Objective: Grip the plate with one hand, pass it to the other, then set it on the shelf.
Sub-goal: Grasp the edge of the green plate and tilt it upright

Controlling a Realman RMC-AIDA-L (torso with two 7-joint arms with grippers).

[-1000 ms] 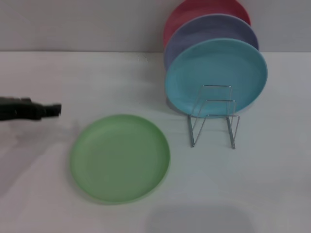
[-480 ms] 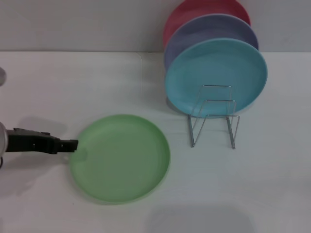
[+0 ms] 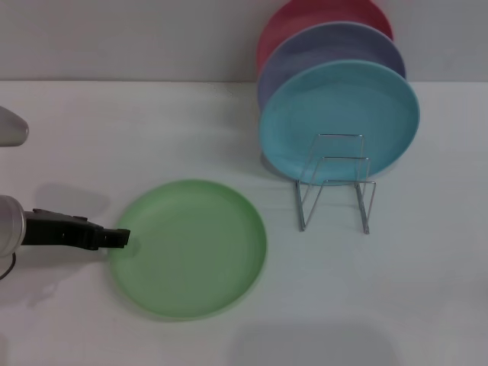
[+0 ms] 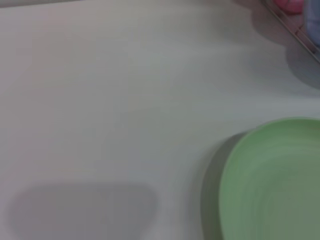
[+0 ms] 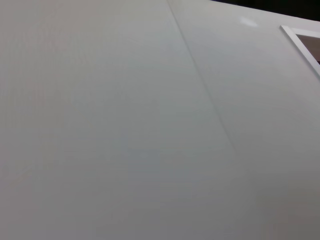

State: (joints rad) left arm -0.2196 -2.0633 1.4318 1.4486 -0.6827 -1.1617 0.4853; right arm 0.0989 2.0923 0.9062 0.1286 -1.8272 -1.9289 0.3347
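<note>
Head view: left gripper is reaching the rim of the green plate, which is lying flat near the table's front edge, left of the wire shelf. Finger opening cannot be told. Rim should be seated fully between the fingers before lifting.

Left wrist view: plate is lying just ahead; own fingers are not showing.

Right wrist view: right gripper is not showing.

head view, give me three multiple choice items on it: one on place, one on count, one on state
1. Where is the left gripper?
A. over the rack
B. at the green plate's left rim
C. behind the plates

2. How many plates stand in the rack?
A. one
B. three
C. five

3. How does the green plate lie?
A. flat on the table
B. upright in the rack
C. lifted in the air

Answers:
1 B, its tip meets the rim on the robot's left.
2 B, blue, lavender and pink stand there.
3 A, it rests flat on the table.
</note>
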